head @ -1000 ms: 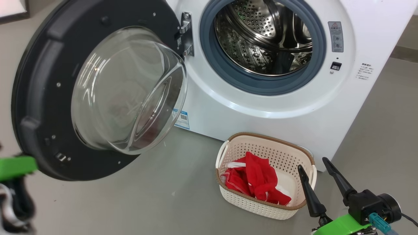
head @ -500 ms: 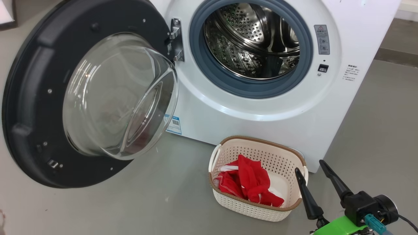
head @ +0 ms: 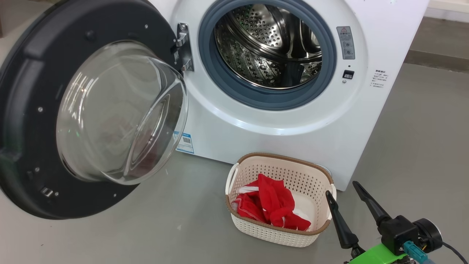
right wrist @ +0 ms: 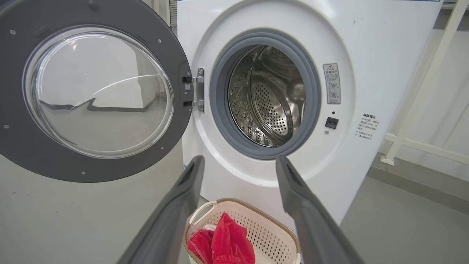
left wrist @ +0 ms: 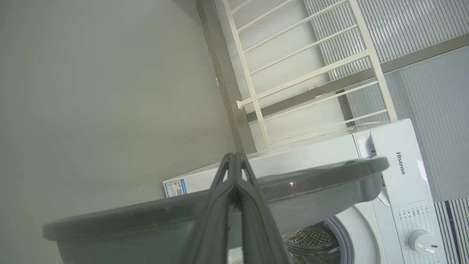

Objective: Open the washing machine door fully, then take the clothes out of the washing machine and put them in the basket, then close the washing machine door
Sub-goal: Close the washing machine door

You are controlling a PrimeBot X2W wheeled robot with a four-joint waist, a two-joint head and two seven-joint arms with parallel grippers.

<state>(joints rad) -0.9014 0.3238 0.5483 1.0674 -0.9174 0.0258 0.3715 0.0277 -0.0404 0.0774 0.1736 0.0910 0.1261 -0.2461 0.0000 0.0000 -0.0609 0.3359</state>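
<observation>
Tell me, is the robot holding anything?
No, nothing. The right gripper is open and empty near the basket; the left gripper is shut with nothing between its fingers.

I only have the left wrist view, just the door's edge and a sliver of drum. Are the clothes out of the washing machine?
Observer: Yes. The red clothes lie in the basket, on the floor in front of the washing machine.
Operator: Anything in the drum?
Observer: The steel drum looks empty, as far as the head and right wrist views see in.
Operator: And the right tool?
Observer: The right tool is open, holding nothing, near the basket.
</observation>
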